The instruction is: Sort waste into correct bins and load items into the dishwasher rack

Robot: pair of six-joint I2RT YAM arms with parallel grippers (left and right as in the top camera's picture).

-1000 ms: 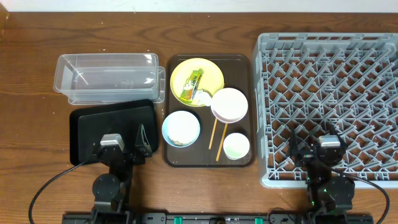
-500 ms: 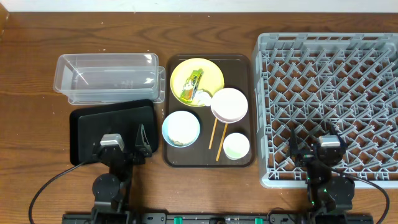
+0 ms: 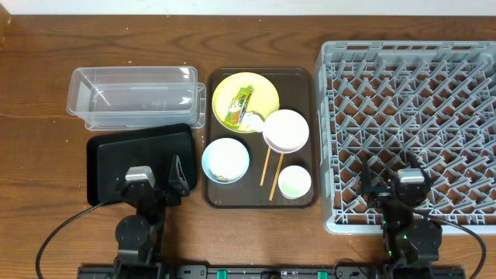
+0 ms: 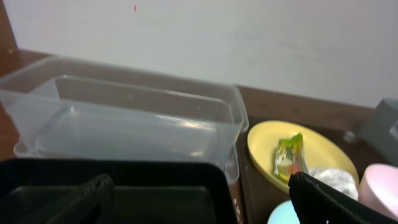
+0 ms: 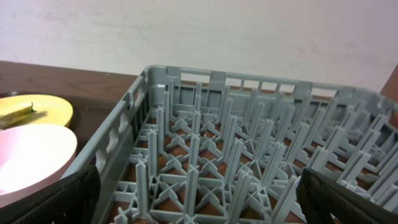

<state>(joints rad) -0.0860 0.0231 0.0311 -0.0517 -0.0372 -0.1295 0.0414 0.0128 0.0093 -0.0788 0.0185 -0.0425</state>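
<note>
The brown tray (image 3: 210, 132) holds a yellow plate (image 3: 263, 87) with a green-and-yellow wrapper (image 3: 239, 107) and a white tissue (image 3: 252, 122) on it. It also holds a white bowl (image 3: 286, 130), a light blue bowl (image 3: 225, 157) with whitish scraps, a pale green cup (image 3: 294, 182) and two chopsticks (image 3: 267, 167). The clear tub (image 3: 136, 97) and black tray (image 3: 139, 155) lie left of it. The grey rack (image 3: 411, 116) stands at the right. My left gripper (image 3: 151, 182) is open over the black tray (image 4: 155, 186). My right gripper (image 3: 395, 184) is open over the rack.
The wooden table's bare strip (image 3: 46, 155) runs left of the tub and black tray. The left wrist view shows the tub (image 4: 124, 118), the plate (image 4: 323, 149) and the wrapper (image 4: 289, 155). A white wall (image 5: 199, 31) stands behind the table.
</note>
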